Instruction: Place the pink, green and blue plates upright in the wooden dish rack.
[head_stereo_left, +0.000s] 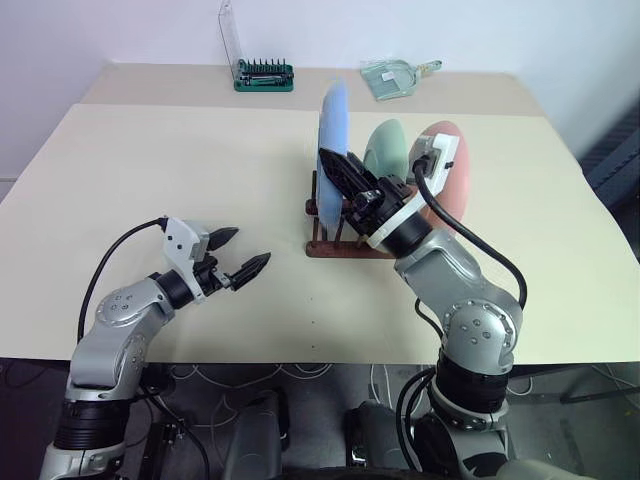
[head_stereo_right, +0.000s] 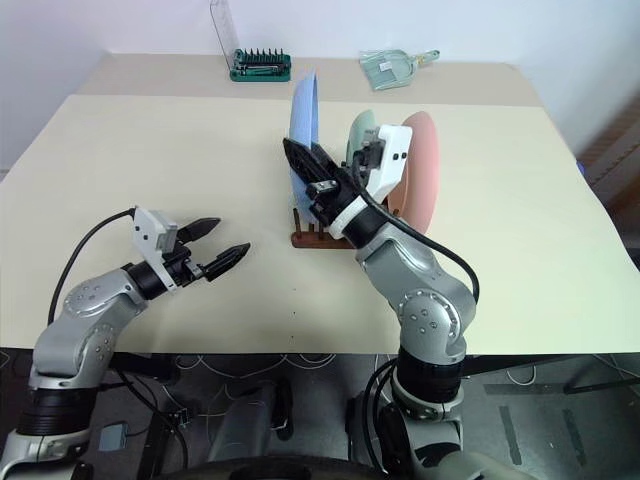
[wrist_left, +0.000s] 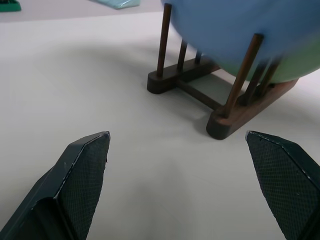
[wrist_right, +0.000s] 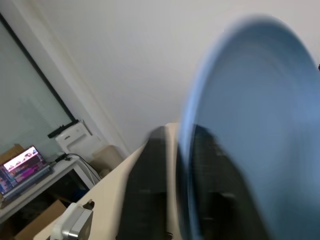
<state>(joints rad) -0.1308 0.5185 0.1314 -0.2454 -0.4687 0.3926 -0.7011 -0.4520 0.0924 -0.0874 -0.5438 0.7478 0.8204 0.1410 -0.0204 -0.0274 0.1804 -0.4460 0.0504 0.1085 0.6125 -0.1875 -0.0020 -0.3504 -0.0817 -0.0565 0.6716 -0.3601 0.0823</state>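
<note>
Now the green and pink plates (head_stereo_left: 334, 135) stand upright in the wooden dish rack (head_stereo_left: 345, 246).

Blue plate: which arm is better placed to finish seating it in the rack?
Right. Its gripper has fingers on either side of the blue plate not yet seated in the wooden dish rack; the left gripper hangs open, apart from it.

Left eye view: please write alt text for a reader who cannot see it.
Two plates, green and pink, stand upright in a wooden rack on a beige table, with a blue one held upright over its slot. The right gripper is at the blue plate; the left gripper hovers open nearby.
</note>
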